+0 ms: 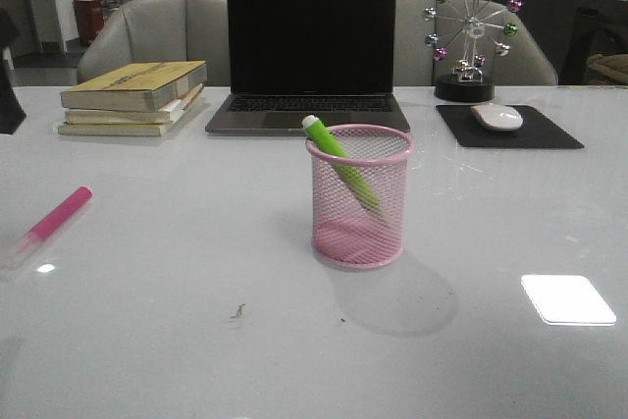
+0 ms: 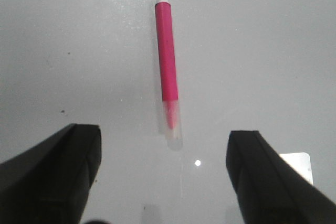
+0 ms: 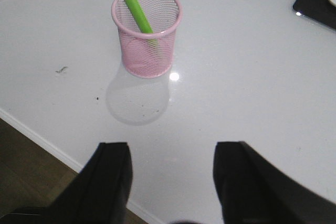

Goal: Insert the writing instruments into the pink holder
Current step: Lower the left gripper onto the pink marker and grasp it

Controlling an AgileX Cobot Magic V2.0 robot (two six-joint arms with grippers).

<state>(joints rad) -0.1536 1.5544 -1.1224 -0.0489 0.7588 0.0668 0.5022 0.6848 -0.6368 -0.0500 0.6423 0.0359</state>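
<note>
Left tool point(image 2: 165, 177) hangs released over the glossy white desk point(image 1: 147, 340), its black fingers point(image 2: 58, 171) spread to either side of the bright pink highlighter marker point(image 2: 167, 59) lying flat, translucent cap toward the tool. Your right tool point(image 3: 173, 182) is likewise released and holds nothing, poised well back from the pink wire-mesh cylindrical holder point(image 1: 359, 197), in which the lime green highlighter marker point(image 1: 341, 163) already leans against the rim. You are likely at the pickup of the second marker: lower the left tool, close on the pink barrel, then carry it right to the holder.
</note>
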